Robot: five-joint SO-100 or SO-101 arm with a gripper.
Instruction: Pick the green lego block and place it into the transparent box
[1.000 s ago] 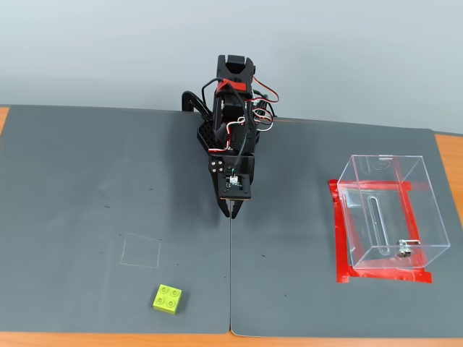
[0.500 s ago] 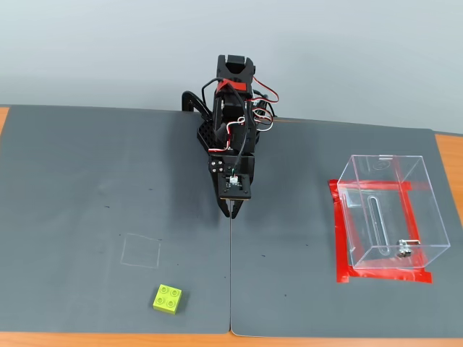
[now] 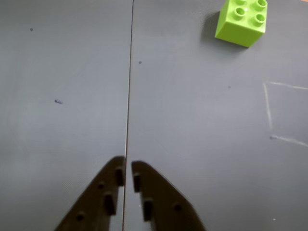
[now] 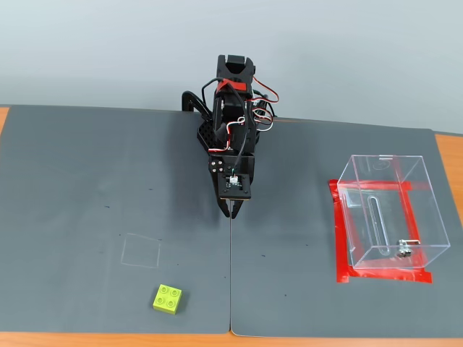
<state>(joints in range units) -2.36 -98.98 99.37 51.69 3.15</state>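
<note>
The green lego block (image 4: 167,298) lies on the grey mat near its front edge, left of the centre seam; in the wrist view the block (image 3: 241,21) sits at the top right. The transparent box (image 4: 391,211) stands at the right on red tape, with nothing visible inside. My gripper (image 4: 232,210) hangs over the seam near the mat's middle, well behind the block and far left of the box. In the wrist view the gripper (image 3: 128,174) has its fingers nearly touching, shut with nothing between them.
The arm's black base (image 4: 230,108) stands at the back edge of the mat. A faint chalk square (image 4: 141,251) is drawn just behind the block. Red tape (image 4: 341,231) frames the box. A seam (image 4: 230,289) splits the two mats; orange table (image 4: 448,155) shows at the sides.
</note>
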